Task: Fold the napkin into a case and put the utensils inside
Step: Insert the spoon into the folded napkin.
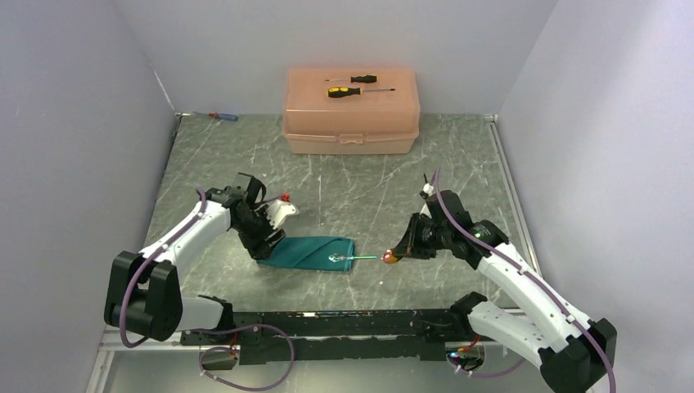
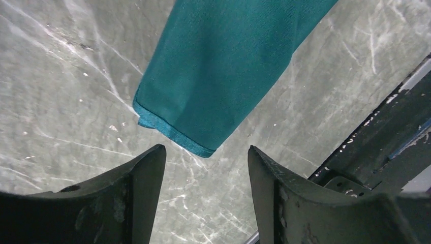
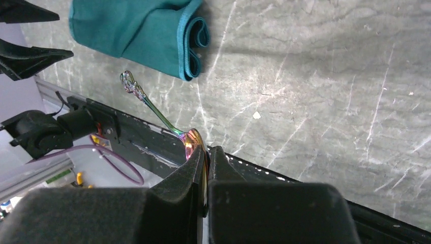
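**Napkin folded flat, right claw pinching a utensil at its open end**

Napkin (image 1: 309, 251) lies folded into a narrow teal case on the near middle of the table (image 1: 368, 180), lengthways left to right. Tabletop is grey-green stone pattern with pale veins. Plain pale walls (image 1: 74, 123) close it in at left, back and right. A black rail (image 1: 327, 323) runs along the near edge between the arm bases.

Containers: a peach plastic box (image 1: 352, 123) sits at the back centre, well apart from the napkin. Its lid is shut, so I can't see what's inside. Two yellow-and-black screwdrivers (image 1: 360, 92) lie on the lid. A small red-and-blue screwdriver (image 1: 223, 116) lies on the table by the back left corner.

The case's right end shows looped, layered edges in my right wrist view, and I can't see anything inside it.

Left gripper (image 2: 206, 148) is at the napkin's left end with its jaws spread. The cloth edge lies just beyond the fingertips, not between them.

Right gripper (image 3: 208, 151) has its jaws pressed together on the rounded, rainbow-tinted end of a slim utensil (image 3: 152, 107). The utensil's far tip points at the case's right end and sits just beside the opening. I can't tell if it touches the cloth, but the utensil is a spoon.
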Robot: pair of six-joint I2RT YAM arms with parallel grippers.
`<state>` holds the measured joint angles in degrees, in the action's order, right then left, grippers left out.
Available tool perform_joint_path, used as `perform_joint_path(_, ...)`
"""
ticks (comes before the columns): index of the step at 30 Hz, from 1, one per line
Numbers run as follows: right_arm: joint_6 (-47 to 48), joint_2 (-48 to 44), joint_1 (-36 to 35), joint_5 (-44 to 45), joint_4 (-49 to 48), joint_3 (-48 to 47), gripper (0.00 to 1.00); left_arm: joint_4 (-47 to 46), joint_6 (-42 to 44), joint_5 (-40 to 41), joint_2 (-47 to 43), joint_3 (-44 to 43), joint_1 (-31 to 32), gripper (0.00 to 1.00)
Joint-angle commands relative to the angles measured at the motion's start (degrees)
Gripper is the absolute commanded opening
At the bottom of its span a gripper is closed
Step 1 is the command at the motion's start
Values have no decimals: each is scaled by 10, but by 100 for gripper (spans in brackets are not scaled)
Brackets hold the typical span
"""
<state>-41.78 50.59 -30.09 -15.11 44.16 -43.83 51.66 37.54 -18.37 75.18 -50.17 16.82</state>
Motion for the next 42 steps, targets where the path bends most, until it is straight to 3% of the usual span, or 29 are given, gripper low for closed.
perform_joint_path(1, -19, 4, -3, 2, -26, 16, 0, -49, -6, 14, 1, 25, -3, 64)
perform_joint_path(7, -52, 55, -45, 49, -94, 24, 0, -59, -6, 8, 9, 25, -11, 58)
perform_joint_path(14, -48, 118, -61, 72, -128, -1, 0, -67, -2, -11, 42, 21, -25, 29)
perform_joint_path(30, -83, 195, -89, 75, -226, 7, 0, -94, -7, -6, 61, 51, -30, 28)
perform_joint_path(34, -101, 208, -114, 95, -262, 19, 0, -94, -2, 5, 71, 58, -30, 20)
perform_joint_path(42, -118, 254, -155, 120, -322, 26, 0, -86, -5, 11, 85, 57, -30, 17)
